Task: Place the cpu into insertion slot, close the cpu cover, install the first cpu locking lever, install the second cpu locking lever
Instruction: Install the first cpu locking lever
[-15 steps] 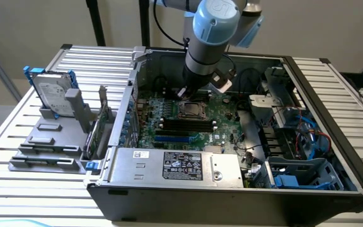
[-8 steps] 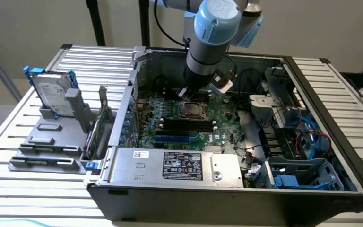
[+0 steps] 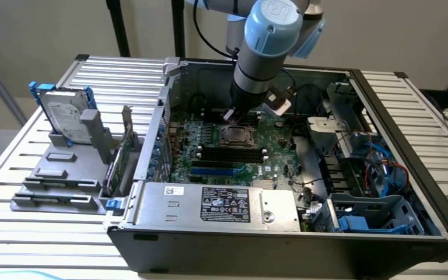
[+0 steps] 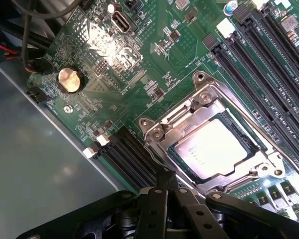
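In the wrist view the cpu (image 4: 215, 149), a pale silvery square, lies in the insertion slot (image 4: 175, 155) on the green motherboard. The cpu cover (image 4: 189, 113), a silver frame plate, lies flat over it with the chip showing through its window. A thin metal lever (image 4: 249, 117) runs along one side of the socket. My gripper (image 4: 164, 181) is shut, its black fingertips pressed together right at the socket's edge, with nothing visible between them. From the exterior view the gripper (image 3: 232, 118) hangs at a tilt over the socket (image 3: 235, 136) inside the open computer case.
Long black memory slots (image 4: 269, 64) flank the socket, and more slots (image 4: 127, 154) lie on its other side. A coin battery (image 4: 70, 79) sits on the board. Case walls (image 3: 150, 146), a power supply (image 3: 216, 204), cables and drive bays (image 3: 364, 169) surround the board. A hard drive (image 3: 65, 114) stands on the slatted table.
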### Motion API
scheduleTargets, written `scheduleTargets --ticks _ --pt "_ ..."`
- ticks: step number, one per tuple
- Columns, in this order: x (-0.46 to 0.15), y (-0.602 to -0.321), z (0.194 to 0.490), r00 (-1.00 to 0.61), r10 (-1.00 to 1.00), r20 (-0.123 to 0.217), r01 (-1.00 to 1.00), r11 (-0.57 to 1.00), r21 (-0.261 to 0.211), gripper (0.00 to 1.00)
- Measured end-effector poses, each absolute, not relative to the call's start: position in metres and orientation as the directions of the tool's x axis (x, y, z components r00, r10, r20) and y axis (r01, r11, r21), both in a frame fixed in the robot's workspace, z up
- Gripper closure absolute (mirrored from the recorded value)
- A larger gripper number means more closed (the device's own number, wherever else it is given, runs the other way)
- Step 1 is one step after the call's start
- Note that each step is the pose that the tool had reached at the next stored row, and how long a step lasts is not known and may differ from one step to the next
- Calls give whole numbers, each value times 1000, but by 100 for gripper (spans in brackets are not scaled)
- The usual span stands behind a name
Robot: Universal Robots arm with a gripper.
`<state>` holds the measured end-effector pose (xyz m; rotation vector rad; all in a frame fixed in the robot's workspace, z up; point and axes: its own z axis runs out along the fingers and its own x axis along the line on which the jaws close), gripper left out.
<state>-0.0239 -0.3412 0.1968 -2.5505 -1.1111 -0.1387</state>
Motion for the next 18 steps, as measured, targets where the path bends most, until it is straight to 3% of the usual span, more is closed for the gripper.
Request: scheduleTargets --ticks 18 --pt "-18 -341 195 686 691 227 726 -628 -281 89"
